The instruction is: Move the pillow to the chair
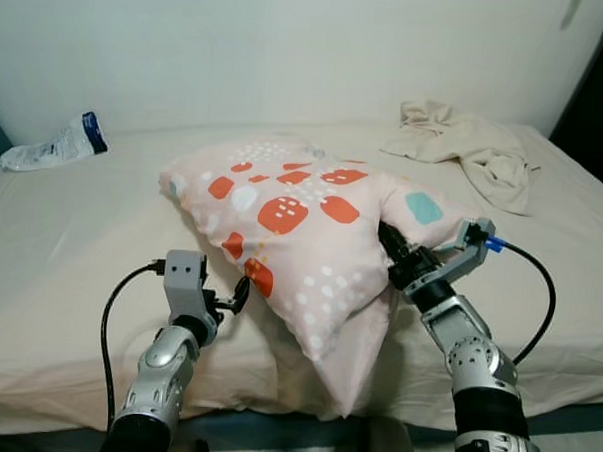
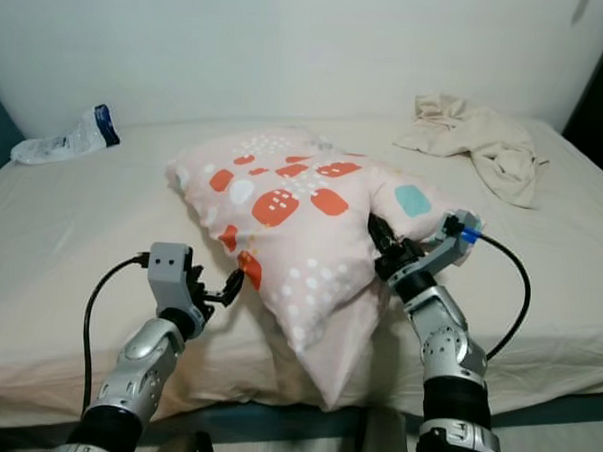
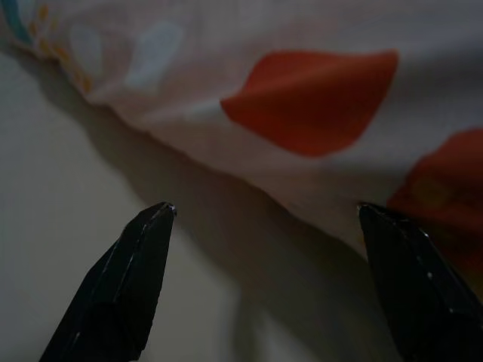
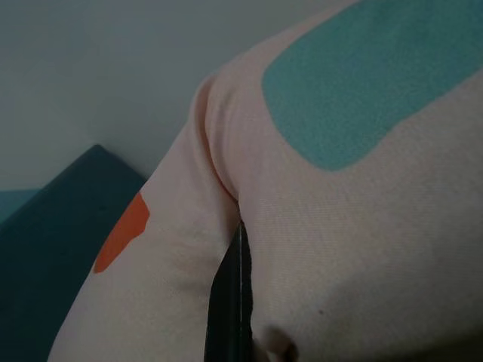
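Left gripper (image 1: pixel 240 295) is sitting spread wide at the pillow (image 1: pixel 301 226) edge on the bed (image 1: pixel 70 246); right gripper (image 1: pixel 389 240) is pinching fabric. Grasp step; next, left closes, then lift.

Soft matt cloth in front of me, hard plastic and brushed metal on my own arms.

The pillow (image 1: pixel 301 236) pinched in my right gripper (image 1: pixel 389 240) is matt woven cotton-like cloth, its fine weave plain up close, printed with flat orange, teal and white patches. My left gripper (image 3: pixel 264 249), fingers spread just under the pillow's edge, has smooth, faintly glossy black plastic fingers (image 3: pixel 121 286). The bed sheet (image 1: pixel 70 266) beneath both grippers is matt beige cloth, softly wrinkled. Beyond my right gripper lies a crumpled beige garment (image 1: pixel 465 143), limp matt cloth. Far beyond my left gripper sits a crinkly, shiny clear plastic package (image 1: pixel 55 147).
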Robot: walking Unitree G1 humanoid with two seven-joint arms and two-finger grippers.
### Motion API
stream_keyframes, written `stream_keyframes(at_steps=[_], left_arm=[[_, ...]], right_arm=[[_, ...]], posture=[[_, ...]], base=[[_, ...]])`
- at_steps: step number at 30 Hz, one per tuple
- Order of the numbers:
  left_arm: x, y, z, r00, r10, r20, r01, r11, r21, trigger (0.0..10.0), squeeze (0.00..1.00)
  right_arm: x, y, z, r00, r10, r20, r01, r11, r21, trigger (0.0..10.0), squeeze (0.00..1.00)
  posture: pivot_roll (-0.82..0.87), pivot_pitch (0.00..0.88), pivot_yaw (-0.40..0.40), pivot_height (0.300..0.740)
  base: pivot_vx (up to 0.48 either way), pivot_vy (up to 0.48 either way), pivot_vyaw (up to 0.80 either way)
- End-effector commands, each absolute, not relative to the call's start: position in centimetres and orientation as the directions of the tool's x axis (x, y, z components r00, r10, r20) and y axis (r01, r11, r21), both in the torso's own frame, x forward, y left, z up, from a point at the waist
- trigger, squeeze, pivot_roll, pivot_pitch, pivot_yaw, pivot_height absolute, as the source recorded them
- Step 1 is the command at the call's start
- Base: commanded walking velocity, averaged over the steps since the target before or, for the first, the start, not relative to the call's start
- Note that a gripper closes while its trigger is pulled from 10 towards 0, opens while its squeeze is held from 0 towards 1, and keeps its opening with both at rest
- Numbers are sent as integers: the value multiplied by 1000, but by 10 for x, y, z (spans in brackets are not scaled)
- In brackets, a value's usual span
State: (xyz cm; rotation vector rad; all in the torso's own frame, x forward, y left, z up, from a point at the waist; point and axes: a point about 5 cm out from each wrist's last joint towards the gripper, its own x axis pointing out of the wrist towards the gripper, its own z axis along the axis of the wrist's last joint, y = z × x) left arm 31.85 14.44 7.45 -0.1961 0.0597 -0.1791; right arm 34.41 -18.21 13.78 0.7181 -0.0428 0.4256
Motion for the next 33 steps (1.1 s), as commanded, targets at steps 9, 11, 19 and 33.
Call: stream_keyframes(at_steps=[9,11,19,33], left_arm=[[315,150,64,984,-158,-81,143,975,-171,10000,0],[315,150,64,984,-157,-84,141,975,-170,10000,0],[315,150,59,984,-134,-119,114,980,-160,10000,0],[308,177,40,974,39,-223,-54,997,-62,10000,0]], right_arm=[[346,-173,133,914,372,160,-389,698,602,0,0],[346,-174,133,915,372,157,-387,700,600,0,0],[347,-176,131,919,366,145,-377,714,590,0,0],[346,-174,126,925,365,104,-364,773,520,7412,0]], posture=[[-25,0,36,652],[-26,0,36,661],[-28,0,32,693],[-33,0,22,740]], base=[[0,0,0],[0,0,0],[0,0,0],[0,0,0]])
